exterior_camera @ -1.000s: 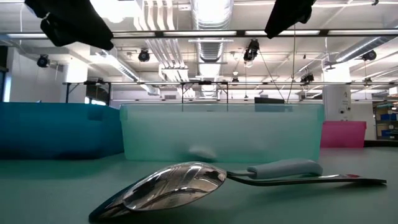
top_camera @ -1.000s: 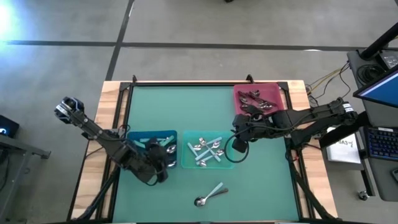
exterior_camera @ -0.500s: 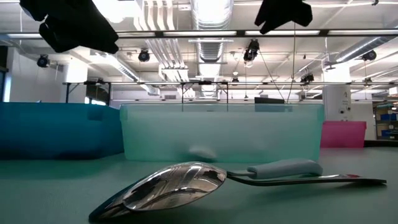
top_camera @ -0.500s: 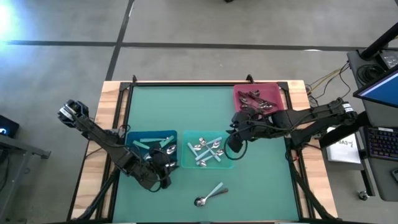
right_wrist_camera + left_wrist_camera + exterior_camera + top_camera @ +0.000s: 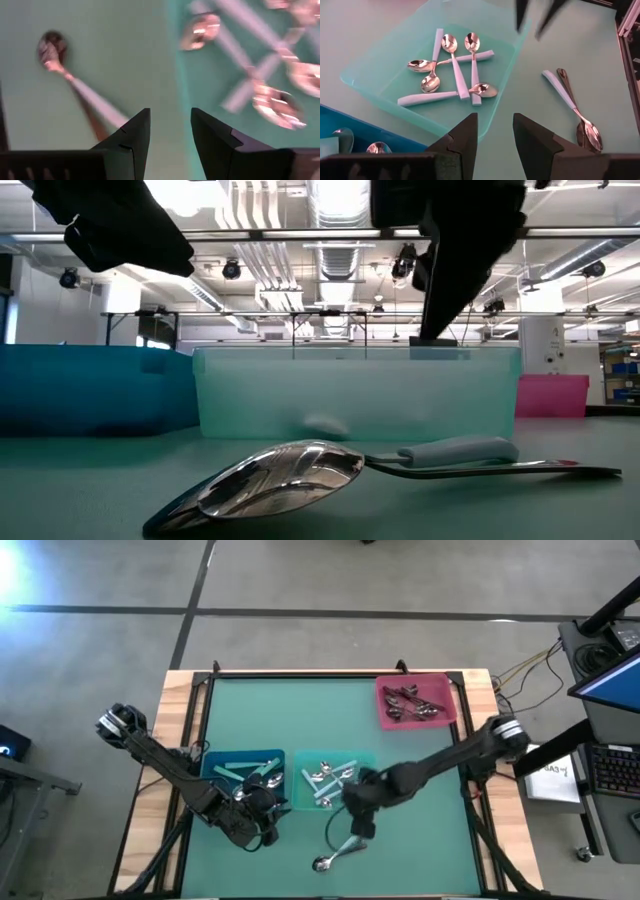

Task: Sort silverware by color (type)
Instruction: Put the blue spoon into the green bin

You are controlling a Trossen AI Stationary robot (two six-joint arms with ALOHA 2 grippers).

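Note:
Two spoons (image 5: 340,851) lie side by side on the green mat near the table's near edge, one with a light teal handle (image 5: 559,89) and one darker (image 5: 566,83). In the low view they fill the foreground (image 5: 300,476). My right gripper (image 5: 356,804) hangs open just above and beside them, between them and the teal bin (image 5: 335,781); its fingers show open in its wrist view (image 5: 167,131), with the spoons (image 5: 75,87) ahead. My left gripper (image 5: 492,135) is open, over the mat near the blue bin's (image 5: 243,777) near right corner, holding nothing.
The teal bin (image 5: 380,75) holds several teal-handled spoons, the blue bin several spoons, and the pink bin (image 5: 413,700) at the far right several dark ones. The two arms' grippers are close together. Bare mat lies on the far half and the near right.
My right gripper has swung from over the teal bin's right edge toward the near edge and left, coming down beside the two loose spoons. My left gripper has drawn slightly toward the near edge, uncovering more of the blue bin. The spoons have not moved.

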